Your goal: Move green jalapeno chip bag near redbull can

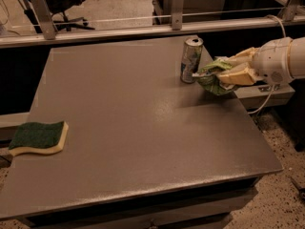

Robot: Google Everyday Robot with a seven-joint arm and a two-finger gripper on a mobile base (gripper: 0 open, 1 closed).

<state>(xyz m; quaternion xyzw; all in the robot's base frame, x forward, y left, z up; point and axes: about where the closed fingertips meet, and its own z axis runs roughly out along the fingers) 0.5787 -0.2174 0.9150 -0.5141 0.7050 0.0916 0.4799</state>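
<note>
Robot gripper reaches in from the right, its tan fingers clamped around the crumpled green chip bag. The chip bag is held just right of the can, which stands upright near the far right edge of the grey table. Whether bag and can touch is unclear. A green-and-yellow sponge lies flat at the near left, well apart.

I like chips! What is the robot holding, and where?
The gripper, near the redbull can, holds the green jalapeno chip bag by the end away from it.
</note>
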